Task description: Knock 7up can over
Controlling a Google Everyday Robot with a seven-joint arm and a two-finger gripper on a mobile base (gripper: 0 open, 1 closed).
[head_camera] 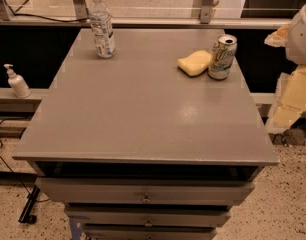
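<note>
The 7up can (222, 57) stands upright near the right edge of the grey table (143, 114), at the far right. It is silver with a green and white label and a shiny top. A yellow sponge (194, 63) lies right beside it on its left, touching or nearly touching. My gripper (292, 98) shows as cream-coloured parts at the right edge of the view, beyond the table's right side and nearer than the can. It holds nothing that I can see and is apart from the can.
A tall clear plastic bottle (101, 25) with a white cap stands at the table's far left. A white pump dispenser (15, 82) sits on a low ledge to the left. Drawers (145, 196) are below the table's front. A railing runs behind.
</note>
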